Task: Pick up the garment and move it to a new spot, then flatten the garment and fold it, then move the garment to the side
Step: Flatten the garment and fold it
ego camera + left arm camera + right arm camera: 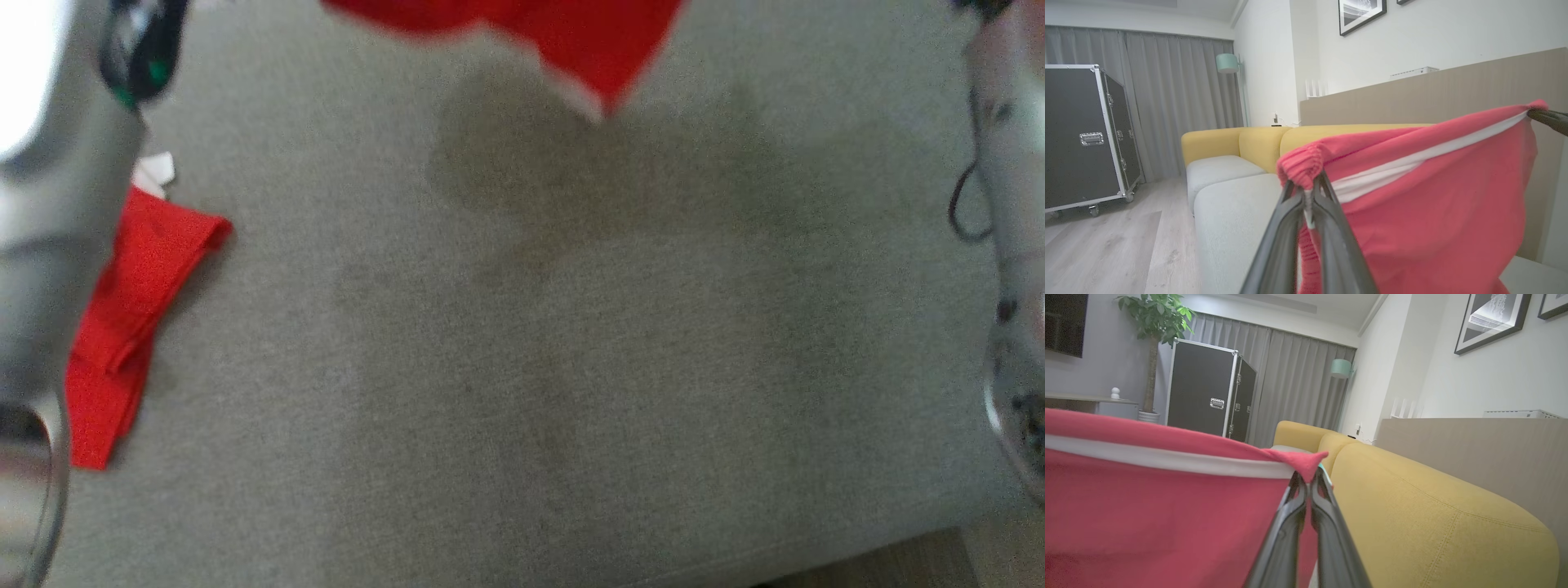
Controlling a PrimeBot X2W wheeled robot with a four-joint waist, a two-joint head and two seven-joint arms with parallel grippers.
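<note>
1. Grip first: the left claw (1308, 192) is pinched shut on a bunched corner of the red knit garment with a white band along its top edge (1433, 212). The right claw (1306, 484) is closed tight on the opposite corner, with only a small point of cloth past its fingertips.
2. The garment hangs stretched between the two claws, in the air above the grey fabric sofa seat (571, 367). In the head view its lower tip dangles at the far edge, over a shadow on the cushion.
3. Slip risk, as I judge it: the right hold has very little cloth, so spreading the arms further or a quick swing could tug that corner free.
4. Laying risk: the slack lower edge would likely land first and could fold under itself, leaving creases to flatten.
5. Placement risk: a second red cloth, folded into a long strip (135, 302), lies on the left of the seat. Setting down too far left could overlap the two.
6. Writing: none can be read. The small white tag (155, 171) at the strip's far end is too blurred. The black metal-edged flight case (1077, 134) and the framed wall picture (1490, 322) show no legible label.
</note>
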